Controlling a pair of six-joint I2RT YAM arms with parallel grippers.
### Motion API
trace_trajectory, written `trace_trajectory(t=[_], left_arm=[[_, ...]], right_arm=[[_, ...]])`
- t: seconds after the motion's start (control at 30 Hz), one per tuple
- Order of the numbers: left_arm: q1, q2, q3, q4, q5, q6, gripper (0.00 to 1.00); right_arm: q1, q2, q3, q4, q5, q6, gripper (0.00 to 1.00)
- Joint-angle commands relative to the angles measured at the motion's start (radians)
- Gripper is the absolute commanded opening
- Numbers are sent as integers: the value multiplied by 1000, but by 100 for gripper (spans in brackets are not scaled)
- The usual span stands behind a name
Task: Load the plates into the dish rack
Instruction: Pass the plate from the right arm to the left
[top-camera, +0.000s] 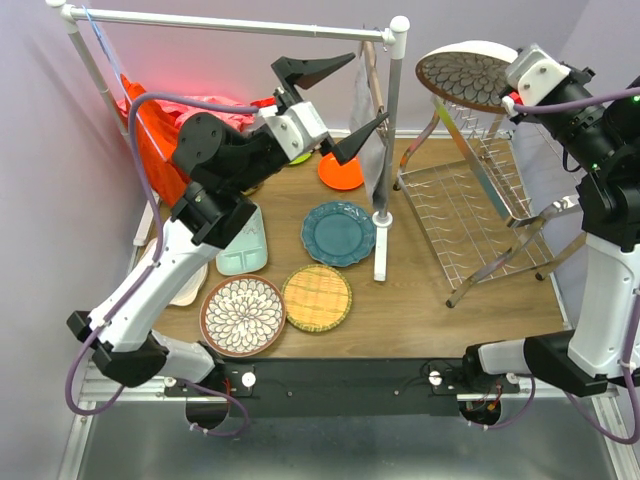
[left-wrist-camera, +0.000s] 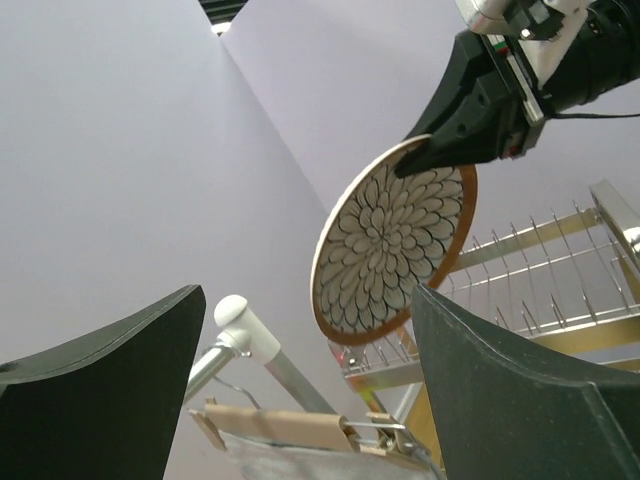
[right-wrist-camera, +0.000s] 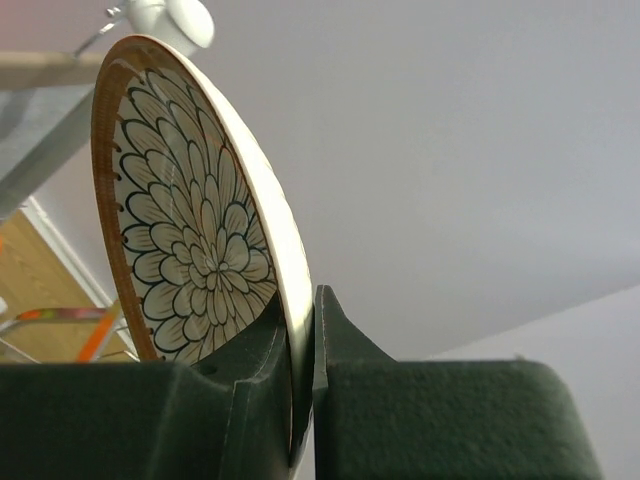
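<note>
My right gripper (top-camera: 508, 88) is shut on the rim of a brown-rimmed floral plate (top-camera: 466, 75), held high and tilted over the far end of the chrome dish rack (top-camera: 480, 205); the same plate shows in the right wrist view (right-wrist-camera: 190, 220) and the left wrist view (left-wrist-camera: 392, 240). My left gripper (top-camera: 340, 105) is open and empty, raised near the white rail. On the table lie a second floral plate (top-camera: 243, 315), a woven yellow plate (top-camera: 316, 297), a teal scalloped plate (top-camera: 339, 233), an orange plate (top-camera: 340, 172) and a mint tray (top-camera: 245, 250).
A white pipe clothes rail (top-camera: 240, 22) spans the back, its post (top-camera: 386, 150) standing mid-table with a grey cloth (top-camera: 366, 140) on a hanger. Red cloths (top-camera: 160, 135) hang at the left. A pale plate (top-camera: 185, 285) lies under my left arm.
</note>
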Motion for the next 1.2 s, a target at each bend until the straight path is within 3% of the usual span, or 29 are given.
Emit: trace_trajectory(t=[0.0,0.57,0.77,1.07,1.17], left_arm=[[-6,63,97,-21,49,36,93],[-43,135,142,-153,10,4,88],[-65,123,114,-207,-92,10,70],[-88,100,85,-277,-82,16,48],[-89,97,84,-303,-82,15,20]], right_arm=[[-2,-66,18,108,-95,50,1],[-2,-158,-14,91,-277,276,1],[0,-163,-38,93,-366,339,1],[0,-146,-45,94,-412,376,1],[0,-143,-46,94,-432,391,1]])
